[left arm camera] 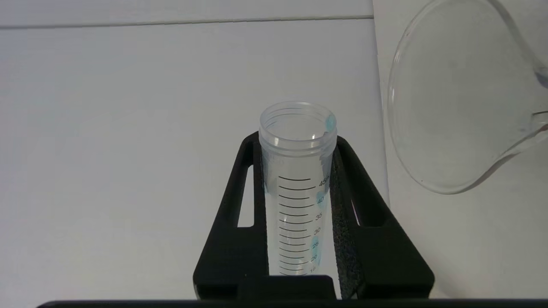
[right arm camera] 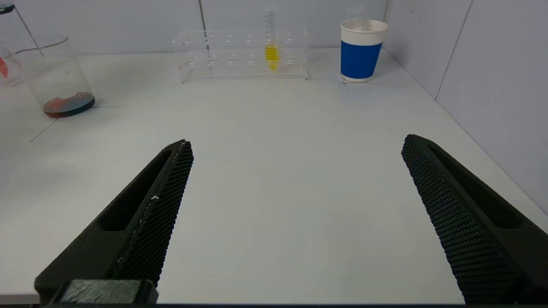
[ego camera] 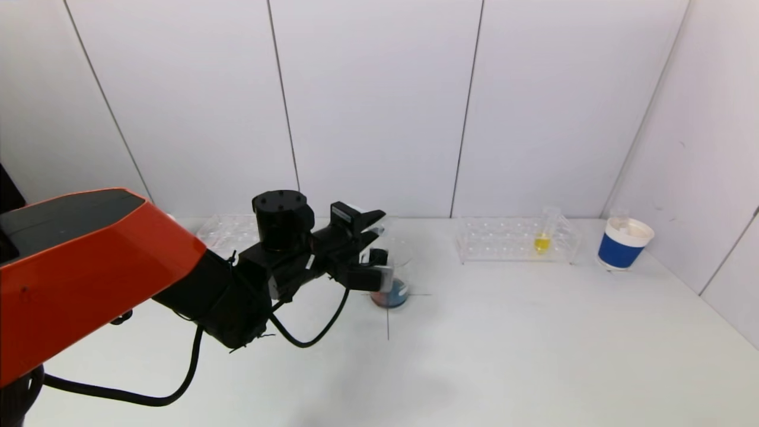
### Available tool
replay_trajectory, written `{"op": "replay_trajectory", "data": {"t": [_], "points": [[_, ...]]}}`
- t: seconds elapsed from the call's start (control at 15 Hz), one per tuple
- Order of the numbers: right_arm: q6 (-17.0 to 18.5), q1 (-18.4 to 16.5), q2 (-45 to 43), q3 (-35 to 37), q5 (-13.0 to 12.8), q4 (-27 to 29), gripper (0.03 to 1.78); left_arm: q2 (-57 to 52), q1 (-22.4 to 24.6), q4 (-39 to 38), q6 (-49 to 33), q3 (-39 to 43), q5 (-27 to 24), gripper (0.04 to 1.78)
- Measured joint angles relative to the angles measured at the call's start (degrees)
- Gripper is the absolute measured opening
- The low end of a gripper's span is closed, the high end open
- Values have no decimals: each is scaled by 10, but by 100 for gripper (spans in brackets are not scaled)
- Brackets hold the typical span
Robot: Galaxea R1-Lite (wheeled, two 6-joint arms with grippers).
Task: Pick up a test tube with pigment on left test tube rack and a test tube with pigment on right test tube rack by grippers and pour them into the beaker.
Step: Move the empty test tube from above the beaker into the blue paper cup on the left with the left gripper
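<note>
a lab bench: clear tube racks (ego camera: pixel 517 239), graduated tube (left arm camera: pixel 297 184), glass beaker (ego camera: pixel 392 279), white panels.

We see even, diffuse, bright light over the white surface (ego camera: pixel 533 356) in all three views, with no hard glare. In the head view a faint, soft shadow lies on the surface toward 6 o'clock from the beaker (ego camera: pixel 391 279). The left wrist view is crisp on the graduated test tube (left arm camera: pixel 297 188), whose rim carries small highlights, while the beaker's glass rim at 2 o'clock looks soft. In the right wrist view the far rack (right arm camera: pixel 242 53) stays fairly sharp.
</note>
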Motion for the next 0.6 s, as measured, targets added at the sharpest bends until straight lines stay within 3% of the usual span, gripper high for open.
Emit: {"op": "replay_trajectory", "data": {"t": [0.6], "points": [[0,0,0,0,0,0,177,-46,1,34,-118,-16,102,44]]}}
